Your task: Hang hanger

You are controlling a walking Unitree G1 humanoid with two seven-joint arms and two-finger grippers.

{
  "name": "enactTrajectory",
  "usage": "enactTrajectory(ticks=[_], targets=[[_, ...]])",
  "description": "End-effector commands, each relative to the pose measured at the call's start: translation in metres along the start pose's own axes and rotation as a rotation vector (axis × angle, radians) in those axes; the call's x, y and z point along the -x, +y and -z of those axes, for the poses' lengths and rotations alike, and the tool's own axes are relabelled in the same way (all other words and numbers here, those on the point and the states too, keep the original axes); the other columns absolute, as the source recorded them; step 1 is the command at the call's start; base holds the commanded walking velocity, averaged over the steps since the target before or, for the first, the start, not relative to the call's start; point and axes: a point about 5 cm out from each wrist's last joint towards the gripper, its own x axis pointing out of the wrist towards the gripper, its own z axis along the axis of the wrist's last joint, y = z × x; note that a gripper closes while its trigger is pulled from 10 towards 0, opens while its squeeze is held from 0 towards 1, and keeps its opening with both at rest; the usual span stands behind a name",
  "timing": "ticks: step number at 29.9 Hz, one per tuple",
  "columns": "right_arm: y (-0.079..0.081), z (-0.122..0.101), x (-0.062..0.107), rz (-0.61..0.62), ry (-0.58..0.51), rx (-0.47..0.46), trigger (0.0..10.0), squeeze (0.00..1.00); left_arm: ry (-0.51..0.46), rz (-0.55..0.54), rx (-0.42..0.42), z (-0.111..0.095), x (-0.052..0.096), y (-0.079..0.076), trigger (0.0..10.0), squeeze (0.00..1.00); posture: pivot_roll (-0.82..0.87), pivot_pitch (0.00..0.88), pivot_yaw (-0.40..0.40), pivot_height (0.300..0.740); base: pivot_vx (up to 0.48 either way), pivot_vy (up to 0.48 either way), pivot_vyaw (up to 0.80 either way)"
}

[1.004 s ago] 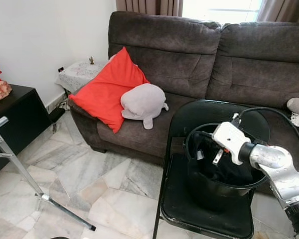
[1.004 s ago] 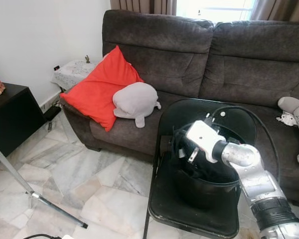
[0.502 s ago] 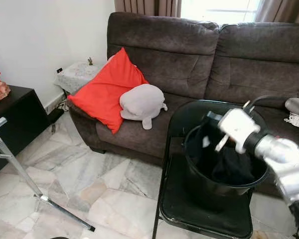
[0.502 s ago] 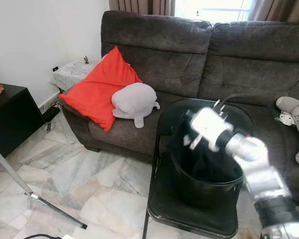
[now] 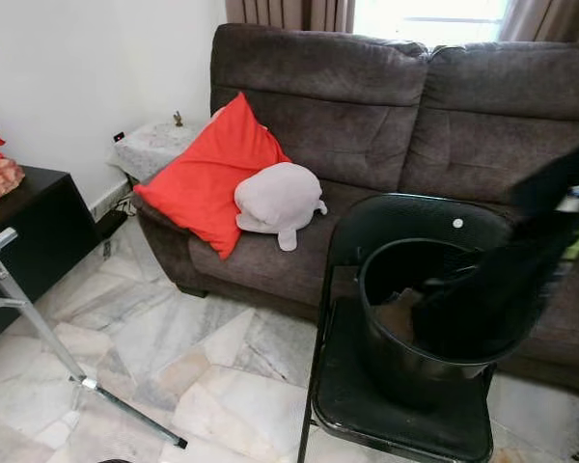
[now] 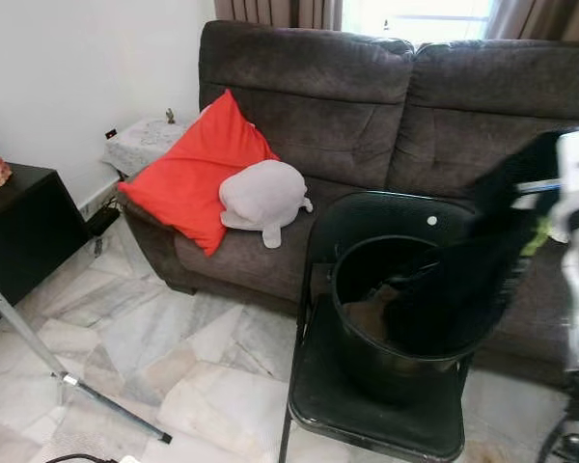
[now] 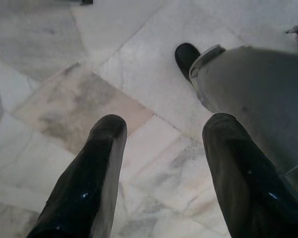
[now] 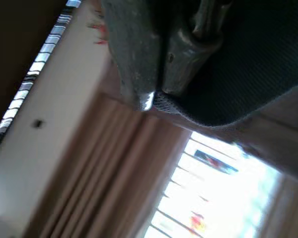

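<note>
Black garment (image 5: 492,299) is trailing from black bucket (image 5: 405,362) on chair (image 5: 396,424), right claw (image 8: 164,74) clenched on it; left claw (image 7: 161,168) hanging released.

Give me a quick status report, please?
Right tool shut on dark garment, pulling it up out of the black bucket. Left tool open, idle above the floor. Hanger not made out.

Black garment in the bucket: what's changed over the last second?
The right end effector, shut on the black garment, has swung up and to the robot's right, dragging it out over the bucket rim. Chair, sofa and red cushion are unmoved.
</note>
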Motion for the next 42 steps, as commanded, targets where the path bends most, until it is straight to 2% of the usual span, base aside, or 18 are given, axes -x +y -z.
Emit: enactTrajectory(ticks=[1,5,6,7,10,12,13,14,15,16,17,19,20,21,27,29,34,42], targets=[[-0.027,-0.012,-0.008,0.083,-0.041,0.010,0.0,0.00,0.012,-0.005,-0.011,0.004,0.001,0.004,10.0,0.00,-0.11,0.000,0.070,0.740,0.000,0.000,0.00],[-0.043,-0.016,-0.016,0.100,-0.052,0.028,0.0,0.00,0.011,-0.006,-0.011,0.003,0.001,0.004,10.0,0.00,-0.11,0.000,0.069,0.740,0.000,0.000,0.00],[-0.041,-0.021,-0.020,0.051,-0.065,0.020,0.0,0.00,0.011,-0.008,-0.011,0.003,0.001,0.004,10.0,0.00,-0.10,0.000,0.068,0.740,0.000,0.000,0.00],[-0.029,-0.029,-0.025,-0.078,-0.093,-0.008,0.0,0.00,0.012,-0.010,-0.009,0.003,0.001,0.005,10.0,0.00,-0.10,0.000,0.069,0.740,0.000,0.000,0.00],[-0.018,-0.034,-0.024,-0.145,-0.118,-0.021,0.0,0.00,0.012,-0.012,-0.009,0.004,0.001,0.005,10.0,0.00,-0.10,0.000,0.069,0.740,0.000,0.000,0.00],[0.019,-0.048,-0.016,-0.371,-0.232,-0.100,0.0,0.00,0.014,-0.014,-0.005,0.004,0.001,0.005,10.0,0.00,-0.09,0.004,0.066,0.740,0.000,0.000,0.00],[0.048,-0.051,-0.002,-0.580,-0.293,-0.121,0.0,0.00,0.015,-0.015,-0.004,0.004,0.001,0.005,10.0,0.00,-0.08,0.006,0.066,0.740,0.000,0.000,0.00],[0.048,-0.051,-0.002,-0.580,-0.293,-0.121,0.0,0.00,0.015,-0.015,-0.004,0.004,0.001,0.005,10.0,0.00,-0.08,0.006,0.066,0.740,0.000,0.000,0.00],[0.074,-0.051,0.015,-0.793,-0.347,-0.135,0.0,0.00,0.016,-0.015,-0.002,0.005,0.001,0.005,10.0,0.00,-0.08,0.006,0.066,0.740,0.000,0.000,0.00],[0.090,-0.046,0.028,-0.903,-0.342,-0.151,0.0,0.00,0.016,-0.016,-0.001,0.005,0.001,0.005,10.0,0.00,-0.08,0.008,0.065,0.740,0.000,0.000,0.00],[0.090,-0.046,0.028,-0.903,-0.342,-0.151,0.0,0.00,0.016,-0.016,-0.001,0.005,0.001,0.005,10.0,0.00,-0.08,0.008,0.065,0.740,0.000,0.000,0.00],[0.115,-0.033,0.051,-1.086,-0.284,-0.203,0.0,0.00,0.016,-0.017,0.000,0.005,0.001,0.005,10.0,0.00,-0.07,0.010,0.063,0.740,0.000,0.000,0.00],[0.115,-0.033,0.051,-1.086,-0.284,-0.203,0.0,0.00,0.016,-0.017,0.000,0.005,0.001,0.005,10.0,0.00,-0.07,0.010,0.063,0.740,0.000,0.000,0.00],[0.126,-0.026,0.063,-1.175,-0.257,-0.214,0.0,0.00,0.016,-0.017,0.001,0.005,0.001,0.005,10.0,0.00,-0.06,0.012,0.061,0.740,0.000,0.000,0.00],[0.150,-0.007,0.093,-1.353,-0.186,-0.222,0.0,0.00,0.019,-0.017,0.005,0.005,0.001,0.005,10.0,0.00,-0.06,0.014,0.060,0.740,0.000,0.000,0.00],[0.151,-0.002,0.102,-1.396,-0.171,-0.231,0.0,0.00,0.021,-0.016,0.003,0.006,0.001,0.005,10.0,0.00,-0.06,0.017,0.060,0.740,0.000,0.000,0.00],[0.154,0.002,0.109,-1.430,-0.141,-0.233,0.0,0.00,0.022,-0.015,0.001,0.006,0.001,0.005,10.0,0.00,-0.06,0.017,0.060,0.740,0.000,0.000,0.00],[0.172,0.009,0.132,-1.531,-0.120,-0.178,0.0,0.00,0.024,-0.014,-0.001,0.006,0.001,0.004,10.0,0.00,-0.07,0.020,0.058,0.740,0.000,0.000,0.00]])
